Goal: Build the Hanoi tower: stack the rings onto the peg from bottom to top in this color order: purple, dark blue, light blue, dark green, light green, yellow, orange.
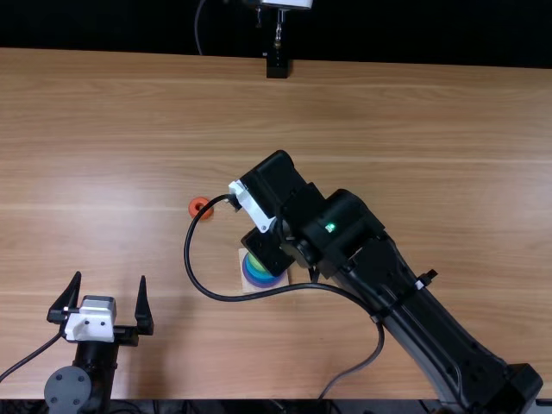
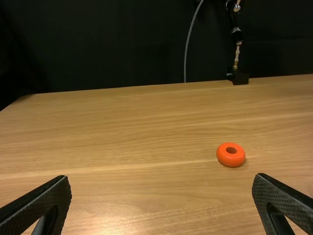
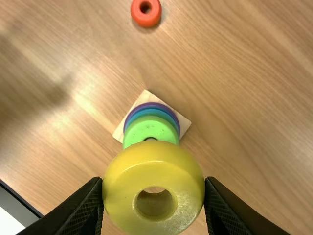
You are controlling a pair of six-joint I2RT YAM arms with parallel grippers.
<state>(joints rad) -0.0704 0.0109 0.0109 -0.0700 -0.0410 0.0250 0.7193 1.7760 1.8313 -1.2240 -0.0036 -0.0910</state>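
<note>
One yellow ring (image 3: 154,169) is gripped by the right end effector (image 1: 278,207) near the stack (image 3: 149,128); left end effector (image 1: 110,277) stands wide

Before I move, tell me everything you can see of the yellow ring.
The yellow ring is thick and rounded, with a round central hole that looks empty. Its smooth surface has a slight shine and pale specks; painted wood or plastic, I can't tell which. The right gripper grips it from two opposite sides. It is held above the table, partly overlapping the light green ring in the right wrist view.
</note>
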